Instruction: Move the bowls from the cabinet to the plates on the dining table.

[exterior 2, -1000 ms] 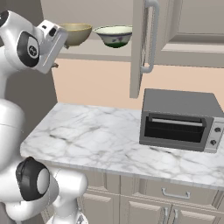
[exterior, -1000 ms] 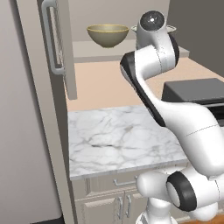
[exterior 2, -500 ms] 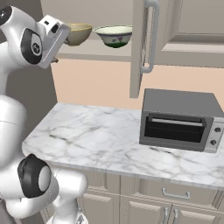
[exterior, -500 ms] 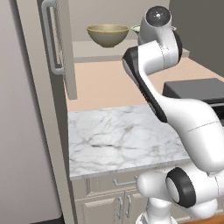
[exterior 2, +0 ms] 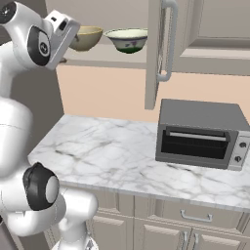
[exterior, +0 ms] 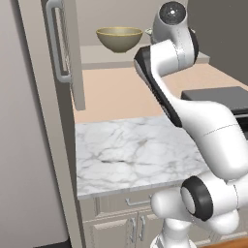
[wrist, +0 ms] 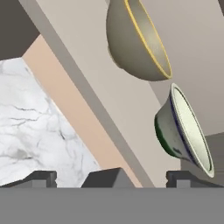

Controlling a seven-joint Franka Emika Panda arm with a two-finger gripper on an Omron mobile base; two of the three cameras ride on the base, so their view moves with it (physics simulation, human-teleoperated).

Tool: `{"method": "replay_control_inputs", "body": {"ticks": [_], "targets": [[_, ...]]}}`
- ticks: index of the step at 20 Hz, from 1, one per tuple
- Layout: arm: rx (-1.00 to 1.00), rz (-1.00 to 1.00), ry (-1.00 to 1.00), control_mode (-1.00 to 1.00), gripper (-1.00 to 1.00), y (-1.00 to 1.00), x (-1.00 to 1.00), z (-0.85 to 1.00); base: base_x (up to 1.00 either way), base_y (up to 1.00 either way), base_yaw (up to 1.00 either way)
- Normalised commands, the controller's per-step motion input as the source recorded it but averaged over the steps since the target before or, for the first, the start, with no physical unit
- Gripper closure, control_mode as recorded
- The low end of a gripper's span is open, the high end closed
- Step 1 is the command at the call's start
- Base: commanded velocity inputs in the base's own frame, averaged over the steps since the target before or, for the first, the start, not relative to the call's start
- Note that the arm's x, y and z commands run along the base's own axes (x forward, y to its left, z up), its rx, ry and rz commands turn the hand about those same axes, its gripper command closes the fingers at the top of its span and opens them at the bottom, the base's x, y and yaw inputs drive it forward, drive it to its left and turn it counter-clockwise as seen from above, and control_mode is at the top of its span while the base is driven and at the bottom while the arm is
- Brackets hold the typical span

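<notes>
two bowls (exterior 2: 128, 39) side by side on the cabinet (exterior 2: 114, 55) shelf.

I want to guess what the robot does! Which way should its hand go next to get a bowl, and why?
Probably forward, toward the olive bowl on the cabinet shelf. The gripper is up at shelf height beside that bowl, its fingers open and holding nothing. The green-bottomed bowl sits farther along, so the olive one looks like the easier first grab.
</notes>
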Motion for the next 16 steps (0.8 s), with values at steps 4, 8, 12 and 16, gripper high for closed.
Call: {"method": "replay_control_inputs", "body": {"ticks": [4, 8, 12, 16], "targets": [[-0.01, 0.01, -0.02, -1.00, -1.00, 0.10, 0.31, 0.17, 0.00, 0.00, 0.00], [-0.03, 0.00, -0.02, -1.00, -1.00, 0.17, 0.35, 0.09, 0.00, 0.00, 0.00], [-0.03, 0.00, -0.02, -1.00, -1.00, 0.22, 0.33, 0.08, 0.00, 0.00, 0.00], [-0.01, 0.00, 0.00, -1.00, -1.00, 0.22, 0.35, 0.00, 0.00, 0.00, 0.00]]}}
